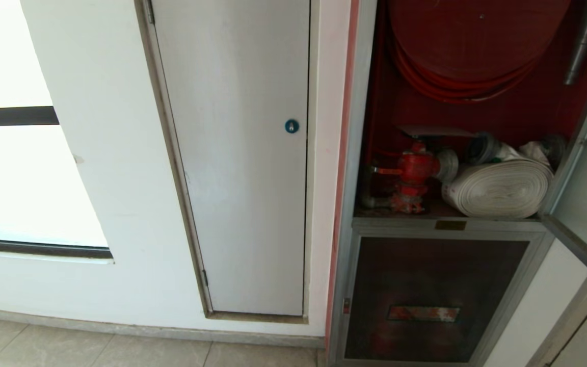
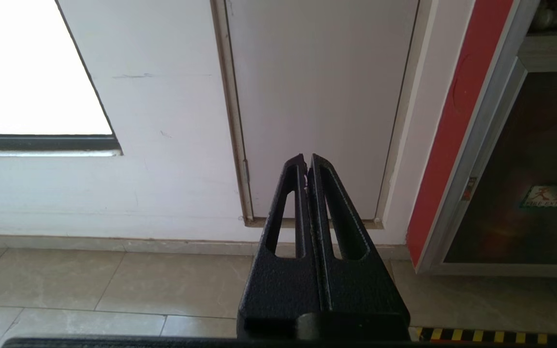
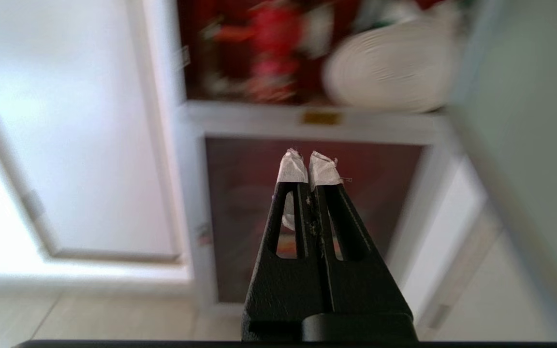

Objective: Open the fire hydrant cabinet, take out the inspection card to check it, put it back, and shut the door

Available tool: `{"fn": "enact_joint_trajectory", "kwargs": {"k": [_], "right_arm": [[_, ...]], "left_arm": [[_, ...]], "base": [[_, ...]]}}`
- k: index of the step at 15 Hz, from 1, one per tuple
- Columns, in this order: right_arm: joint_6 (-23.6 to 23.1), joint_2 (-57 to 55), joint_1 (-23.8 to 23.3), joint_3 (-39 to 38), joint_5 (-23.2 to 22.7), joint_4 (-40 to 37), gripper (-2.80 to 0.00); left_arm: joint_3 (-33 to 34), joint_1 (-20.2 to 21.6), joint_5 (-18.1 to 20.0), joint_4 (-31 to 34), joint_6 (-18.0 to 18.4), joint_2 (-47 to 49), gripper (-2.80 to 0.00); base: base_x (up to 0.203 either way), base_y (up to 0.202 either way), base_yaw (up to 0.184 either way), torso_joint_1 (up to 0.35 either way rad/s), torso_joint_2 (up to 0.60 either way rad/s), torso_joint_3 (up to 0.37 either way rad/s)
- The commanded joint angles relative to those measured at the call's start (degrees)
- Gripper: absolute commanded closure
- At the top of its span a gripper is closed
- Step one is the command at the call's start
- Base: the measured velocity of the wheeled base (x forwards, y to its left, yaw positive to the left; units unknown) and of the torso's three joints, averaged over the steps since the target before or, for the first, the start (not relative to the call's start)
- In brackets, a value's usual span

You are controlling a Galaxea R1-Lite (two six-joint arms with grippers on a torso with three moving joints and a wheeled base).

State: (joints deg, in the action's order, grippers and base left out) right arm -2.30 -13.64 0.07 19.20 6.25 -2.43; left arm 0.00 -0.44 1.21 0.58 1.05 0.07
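A plain white door (image 1: 237,153) with a round blue lock (image 1: 292,126) stands mid-frame in a white wall (image 1: 115,178); a bright window (image 1: 13,168) glares at left above beige floor tiles (image 1: 69,346).

Fire hydrant cabinet (image 1: 359,153): brushed silver aluminium frame, matt red painted lining. Rolled hose (image 1: 497,188): white woven cloth. Valve (image 1: 413,171): glossy red metal. Lower panel (image 1: 433,298): dark glossy glass. White door (image 1: 232,153): smooth matt paint. Floor (image 2: 90,285): glossy tile. Left gripper (image 2: 307,162): rough black textured finish; right gripper (image 3: 307,166) tips wrapped in white tape.
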Motion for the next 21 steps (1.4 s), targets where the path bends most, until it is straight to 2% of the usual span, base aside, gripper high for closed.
{"fn": "enact_joint_trajectory", "kwargs": {"k": [1,4,5,8,10,12,16,19,21], "right_arm": [[0.1,-10.4,0.0,7.2,8.1,0.0,0.0],[0.2,-18.1,-0.1,14.6,20.7,2.2,0.0],[0.2,-19.2,-1.5,15.6,22.1,3.9,0.0],[0.7,-23.4,-12.7,16.8,22.9,11.3,0.0],[3.5,-26.9,-21.4,17.0,22.9,15.0,0.0],[7.3,-30.1,-30.5,17.1,21.8,18.1,0.0],[14.3,-34.1,-48.6,16.8,14.7,26.7,0.0],[19.8,-34.5,-59.6,16.0,10.2,30.0,0.0],[22.3,-35.8,-65.8,15.4,5.6,30.6,0.0]], "left_arm": [[0.0,0.0,0.0,0.0,0.0,0.0,0.0],[0.0,0.0,0.0,0.0,0.0,0.0,0.0],[0.0,0.0,0.0,0.0,0.0,0.0,0.0],[0.0,0.0,0.0,0.0,0.0,0.0,0.0],[0.0,0.0,0.0,0.0,0.0,0.0,0.0],[0.0,0.0,0.0,0.0,0.0,0.0,0.0],[0.0,0.0,0.0,0.0,0.0,0.0,0.0],[0.0,0.0,0.0,0.0,0.0,0.0,0.0],[0.0,0.0,0.0,0.0,0.0,0.0,0.0]], "base": [[0.0,0.0,0.0,0.0,0.0,0.0],[0.0,0.0,0.0,0.0,0.0,0.0],[0.0,0.0,0.0,0.0,0.0,0.0],[0.0,0.0,0.0,0.0,0.0,0.0],[0.0,0.0,0.0,0.0,0.0,0.0],[0.0,0.0,0.0,0.0,0.0,0.0],[0.0,0.0,0.0,0.0,0.0,0.0],[0.0,0.0,0.0,0.0,0.0,0.0],[0.0,0.0,0.0,0.0,0.0,0.0]]}}
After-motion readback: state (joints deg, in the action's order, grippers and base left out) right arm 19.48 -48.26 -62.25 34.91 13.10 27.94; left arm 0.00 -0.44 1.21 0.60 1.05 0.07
